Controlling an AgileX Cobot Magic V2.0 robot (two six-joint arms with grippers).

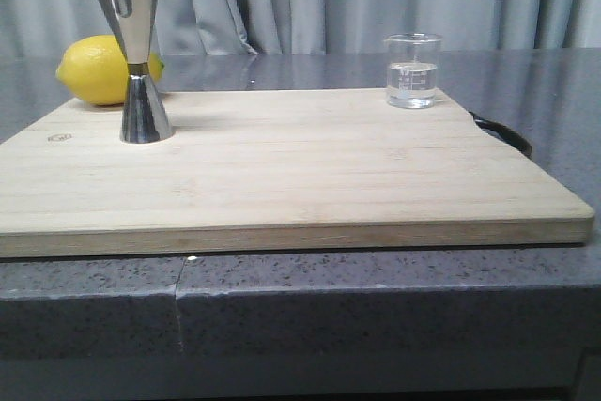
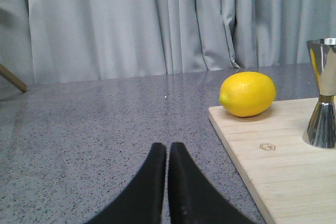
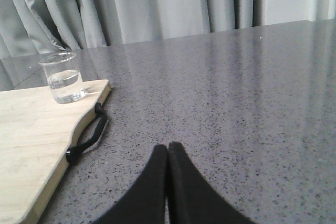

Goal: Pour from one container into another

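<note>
Standing on the board: beaker (image 1: 412,70) and jigger (image 1: 140,60), both upright and well apart, at opposite ends of the far edge.
Beaker: clear glass, roughly half full of clear liquid, at the board's far right corner near the black handle (image 3: 87,139).
Jigger: shiny steel hourglass at the far left, wide cone up, just in front of the lemon (image 1: 100,69).
Lemon: lying at the board's back left corner, near the jigger.
Cutting board (image 1: 300,176): pale wood, flat on the grey speckled counter (image 3: 236,103).
Left gripper (image 2: 167,153): low over the bare counter beside the board's left edge, pointing toward the curtain; its 2 black fingers pressed together, holding nothing.
Right gripper (image 3: 168,153): low over the counter to the right of the board, well clear of the beaker; fingers closed tip to tip, empty.
Arms: neither shows in the front view.
</note>
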